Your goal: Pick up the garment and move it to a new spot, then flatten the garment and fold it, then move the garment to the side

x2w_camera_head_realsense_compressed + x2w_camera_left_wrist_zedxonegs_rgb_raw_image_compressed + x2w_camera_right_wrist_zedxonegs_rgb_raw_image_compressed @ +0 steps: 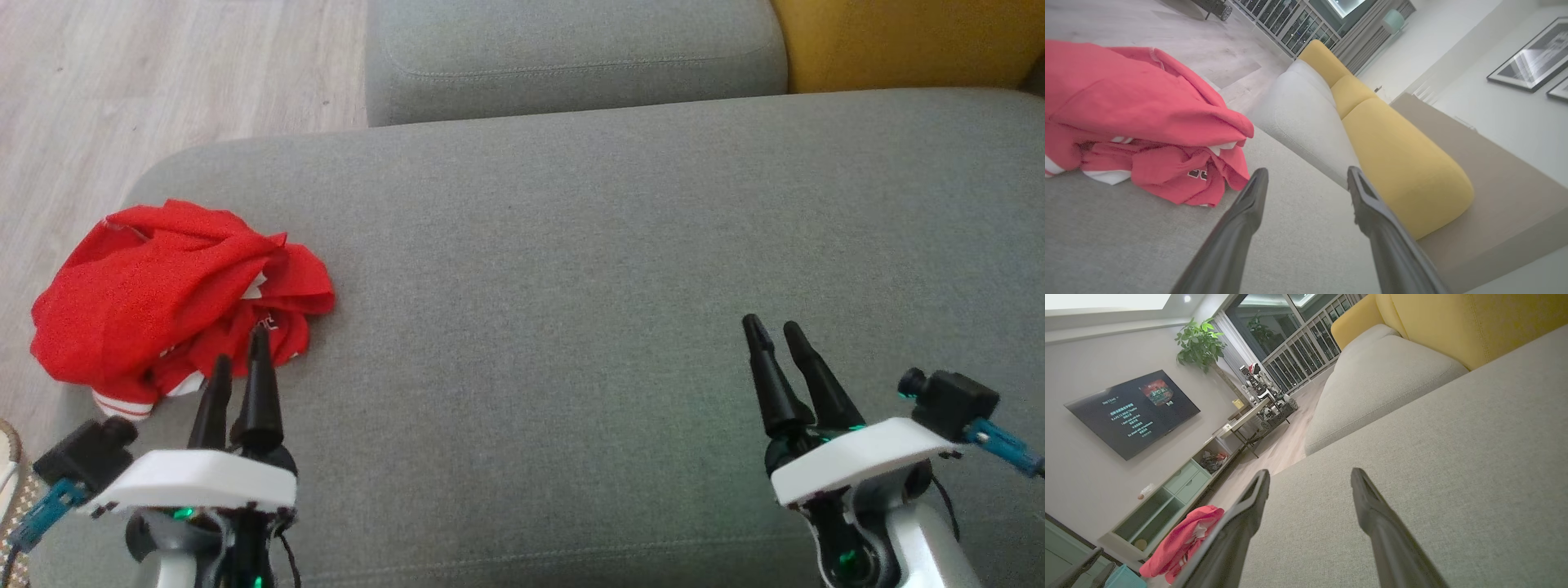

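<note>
Garment [175, 298] lies crumpled at the grey cushion's [571, 269] left edge. Left gripper [241, 355] hovers just beside it, jaws apart, empty, positioned for pickup; right gripper [780, 331] waits likewise, well apart.

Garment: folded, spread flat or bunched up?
Bunched up. The red garment lies in a crumpled heap on the grey cushion, layers overlapping.

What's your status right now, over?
Left gripper and right gripper open, empty. Red garment crumpled at left end of grey cushion, near left gripper, not touched. Nothing between them.
</note>
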